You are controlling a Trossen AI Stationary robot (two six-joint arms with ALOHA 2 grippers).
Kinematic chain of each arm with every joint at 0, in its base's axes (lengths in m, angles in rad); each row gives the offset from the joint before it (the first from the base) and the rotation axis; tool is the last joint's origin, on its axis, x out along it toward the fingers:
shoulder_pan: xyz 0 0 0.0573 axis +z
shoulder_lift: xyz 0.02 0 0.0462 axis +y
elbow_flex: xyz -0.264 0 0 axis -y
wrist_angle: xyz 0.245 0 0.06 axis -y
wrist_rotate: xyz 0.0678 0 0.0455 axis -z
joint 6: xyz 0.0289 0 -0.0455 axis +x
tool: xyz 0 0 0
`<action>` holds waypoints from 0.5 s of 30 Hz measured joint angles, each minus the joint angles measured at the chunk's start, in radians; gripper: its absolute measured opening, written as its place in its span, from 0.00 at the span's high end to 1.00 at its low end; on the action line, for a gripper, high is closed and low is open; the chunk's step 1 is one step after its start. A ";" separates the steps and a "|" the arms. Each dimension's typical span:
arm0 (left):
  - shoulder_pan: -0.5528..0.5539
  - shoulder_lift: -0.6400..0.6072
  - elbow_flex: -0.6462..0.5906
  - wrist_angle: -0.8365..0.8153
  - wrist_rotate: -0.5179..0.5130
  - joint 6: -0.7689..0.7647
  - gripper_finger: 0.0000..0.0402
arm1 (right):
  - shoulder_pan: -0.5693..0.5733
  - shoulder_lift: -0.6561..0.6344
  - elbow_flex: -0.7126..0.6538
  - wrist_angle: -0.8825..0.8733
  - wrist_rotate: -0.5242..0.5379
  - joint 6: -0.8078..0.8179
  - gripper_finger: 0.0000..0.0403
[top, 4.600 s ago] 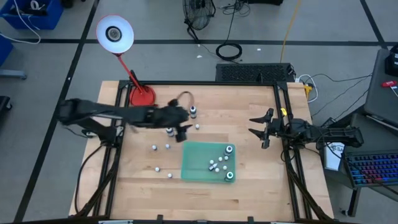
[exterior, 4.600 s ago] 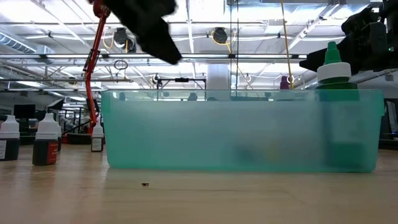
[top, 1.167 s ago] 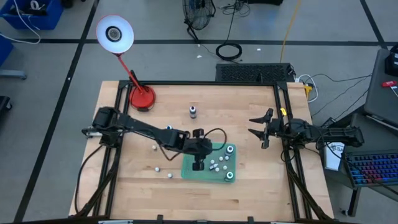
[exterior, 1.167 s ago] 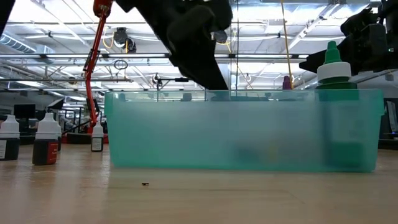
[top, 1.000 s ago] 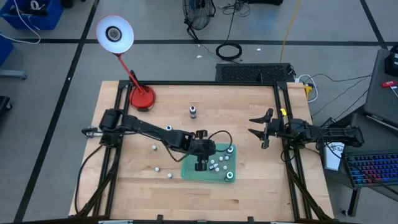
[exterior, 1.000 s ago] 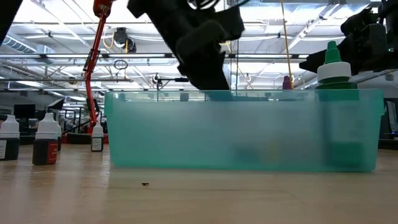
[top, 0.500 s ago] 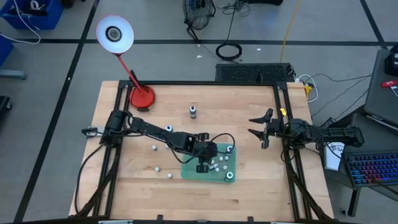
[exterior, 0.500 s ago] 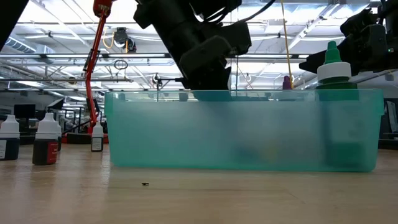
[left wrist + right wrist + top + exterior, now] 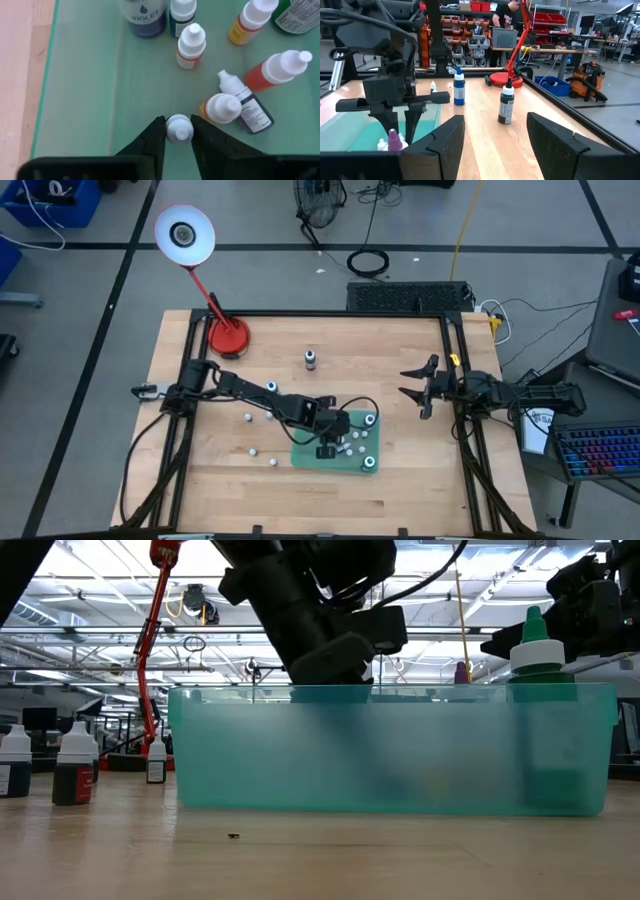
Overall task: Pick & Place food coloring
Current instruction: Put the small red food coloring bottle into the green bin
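Note:
The food coloring bottles are tiny, with white caps. Several stand or lie in the green tray (image 9: 306, 442), whose bare floor (image 9: 85, 100) shows in the left wrist view. Others stand on the wood by their bases, such as one near the far edge (image 9: 311, 359) and a few left of the tray (image 9: 256, 450). My left gripper (image 9: 325, 449) reaches down into the tray and is shut on one small bottle (image 9: 179, 128). In the low view the tray wall (image 9: 400, 750) hides its fingertips. My right gripper (image 9: 418, 390) waits open at the table's right edge. My left gripper pinches a small white-capped bottle between its two fingers (image 9: 156, 136), just below the cap (image 9: 179, 125). The fingers come from above, pointing down into the tray. The bottle stands upright in the hold. Whether its base rests on the tray floor I cannot tell.
Close beside the held bottle lie an orange bottle (image 9: 220, 107) and a red one (image 9: 272, 70); a violet-labelled bottle (image 9: 145, 15) stands farther off. A green-capped bottle (image 9: 540, 650) stands at the tray's right end. A red lamp base (image 9: 228, 335) sits at the far left corner.
My left gripper has come down into the tray and shifted slightly toward the table's near edge, and has closed on the small bottle. The right arm has kept still.

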 joint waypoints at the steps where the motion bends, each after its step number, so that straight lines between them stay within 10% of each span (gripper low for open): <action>1: 0.000 0.000 0.000 -0.001 0.000 -0.001 0.76 | 0.000 0.000 0.000 0.000 0.000 0.000 0.50; 15: 0.001 -0.081 -0.001 -0.071 0.026 0.033 0.58 | 0.000 0.000 0.000 -0.001 0.000 0.000 0.50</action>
